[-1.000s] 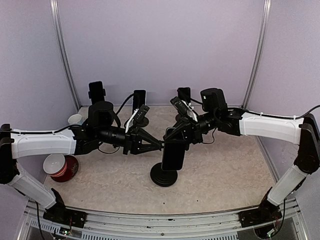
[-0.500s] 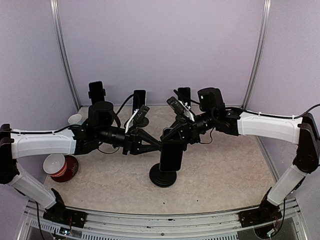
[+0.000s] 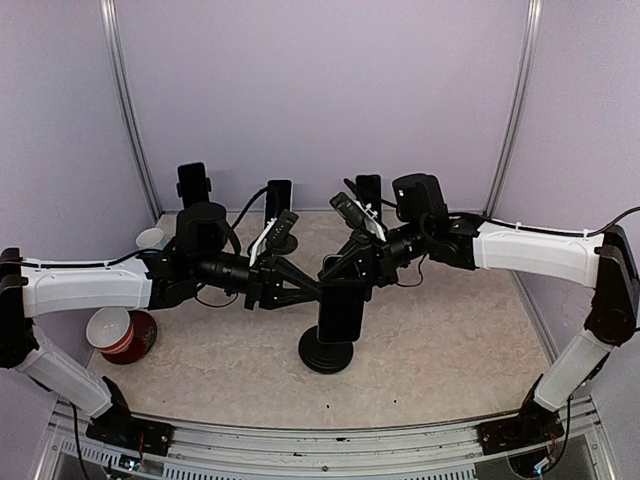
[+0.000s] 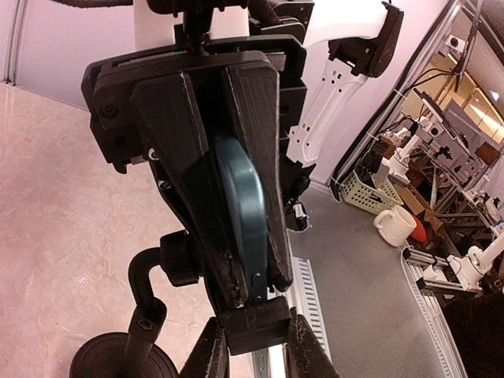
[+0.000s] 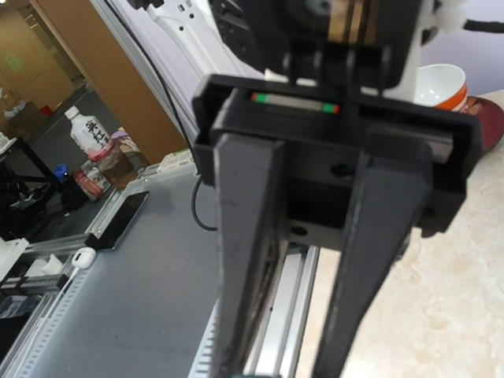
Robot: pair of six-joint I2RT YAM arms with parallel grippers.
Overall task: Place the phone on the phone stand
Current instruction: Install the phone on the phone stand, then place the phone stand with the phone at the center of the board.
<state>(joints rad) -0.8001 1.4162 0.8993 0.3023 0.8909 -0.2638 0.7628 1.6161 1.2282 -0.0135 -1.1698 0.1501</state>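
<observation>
**Status: placement under way, not complete.**

1. Phone position. The dark teal, round-edged phone (image 4: 240, 213) is off the beige speckled worktop (image 3: 440, 350). It stands upright directly above the round base of the black phone stand (image 3: 325, 355). The left wrist view shows it edge-on, with the stand's bent neck and knob just behind it.

2. The right gripper (image 3: 340, 280) holds the phone. Its black wedge-shaped fingers (image 4: 185, 181) are pressed against the two faces, pinching it along most of their length.

3. The left gripper (image 3: 319, 292) meets the right one at the left side of the phone. Its fingers (image 4: 214, 350) are nearly together, pinching a small black block (image 4: 253, 324) right at the phone's edge. Whether this block is a jaw of the stand's cradle or part of the phone cannot be told.

4. Done, as judged: the phone is lifted, brought to the stand and lined up at cradle height.

5. Left to do, as judged:
   - Seat the phone in the cradle. The fingers hide the seat, so contact is unconfirmed.
   - Spread both pairs of fingers.
   - Draw the arms clear without tipping the stand.
</observation>
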